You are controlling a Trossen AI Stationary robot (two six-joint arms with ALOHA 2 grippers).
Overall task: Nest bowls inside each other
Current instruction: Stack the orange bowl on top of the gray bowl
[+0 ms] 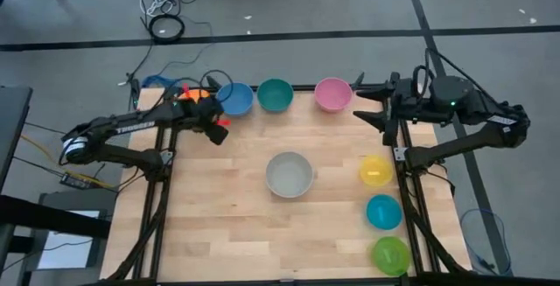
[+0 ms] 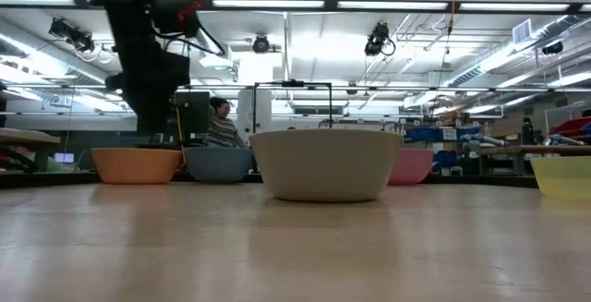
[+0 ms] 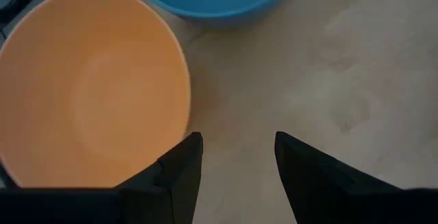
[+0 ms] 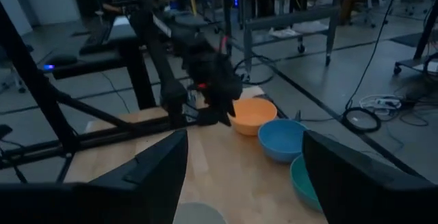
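Along the table's far edge stand an orange bowl point(image 3: 89, 87), a blue bowl point(image 1: 234, 98), a teal bowl point(image 1: 275, 95) and a pink bowl point(image 1: 332, 94), each on its base. A grey-white bowl point(image 1: 289, 174) sits mid-table. Yellow point(image 1: 375, 170), cyan point(image 1: 383, 212) and lime green point(image 1: 391, 255) bowls line the right edge. My left gripper point(image 3: 236, 152) is open, hovering just beside the orange bowl's rim, on the side toward the blue bowl, pointing steeply down. My right gripper point(image 4: 243, 176) is open, raised high near the pink bowl, holding nothing.
The bare wooden tabletop point(image 1: 227, 198) offers free room at near left and around the grey-white bowl. The arms' black frames run along both side edges. Beyond the far edge are cables on the floor point(image 1: 166, 24), and a person point(image 2: 220, 122) sits in the room behind.
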